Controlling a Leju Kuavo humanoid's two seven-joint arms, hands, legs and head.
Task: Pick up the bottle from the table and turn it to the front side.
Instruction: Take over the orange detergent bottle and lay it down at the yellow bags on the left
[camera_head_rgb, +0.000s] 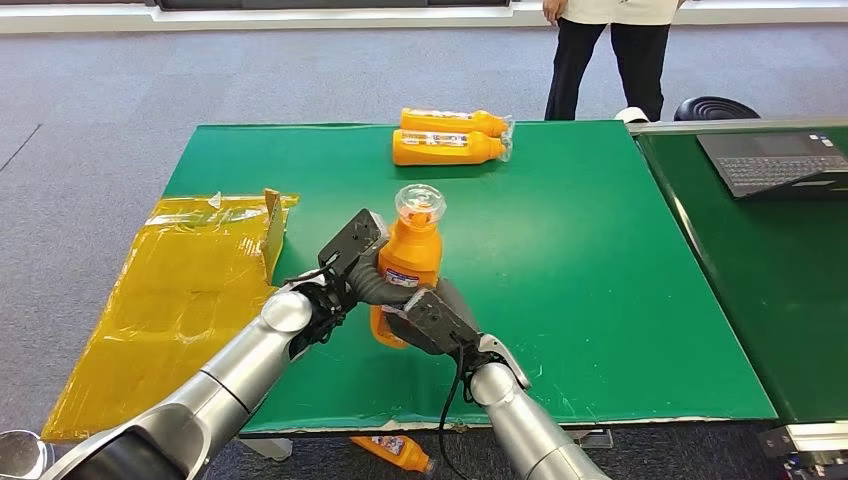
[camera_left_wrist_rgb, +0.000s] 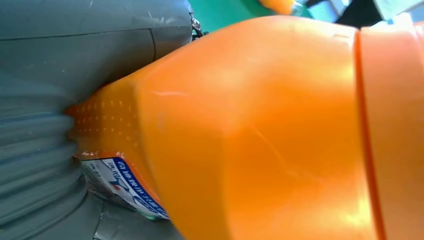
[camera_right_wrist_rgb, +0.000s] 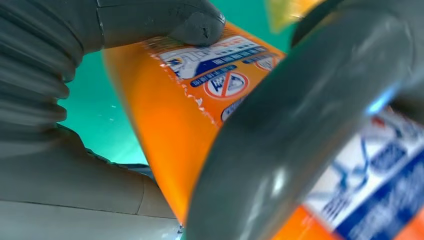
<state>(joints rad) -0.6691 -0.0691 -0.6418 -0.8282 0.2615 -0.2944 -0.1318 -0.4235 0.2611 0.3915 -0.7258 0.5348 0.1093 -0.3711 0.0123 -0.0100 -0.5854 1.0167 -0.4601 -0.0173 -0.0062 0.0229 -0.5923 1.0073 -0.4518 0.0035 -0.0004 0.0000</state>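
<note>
An orange bottle (camera_head_rgb: 411, 252) with a clear cap stands upright above the green table (camera_head_rgb: 560, 260), near its front middle. My left hand (camera_head_rgb: 350, 262) grips its upper body from the left. My right hand (camera_head_rgb: 432, 318) holds its lower body from the front right. In the left wrist view the orange bottle (camera_left_wrist_rgb: 260, 135) lies against my left hand (camera_left_wrist_rgb: 60, 100), with a strip of its blue-and-white label showing. In the right wrist view my right hand (camera_right_wrist_rgb: 100, 75) has its thumb on the label of the bottle (camera_right_wrist_rgb: 165, 115), and a grey finger of the other hand crosses in front.
Two more orange bottles (camera_head_rgb: 450, 137) lie side by side at the table's far middle. Cardboard covered in yellow tape lies on the table's left side. A laptop (camera_head_rgb: 775, 160) sits on the neighbouring table at right. A person (camera_head_rgb: 610, 50) stands beyond. Another bottle (camera_head_rgb: 395, 452) lies on the floor.
</note>
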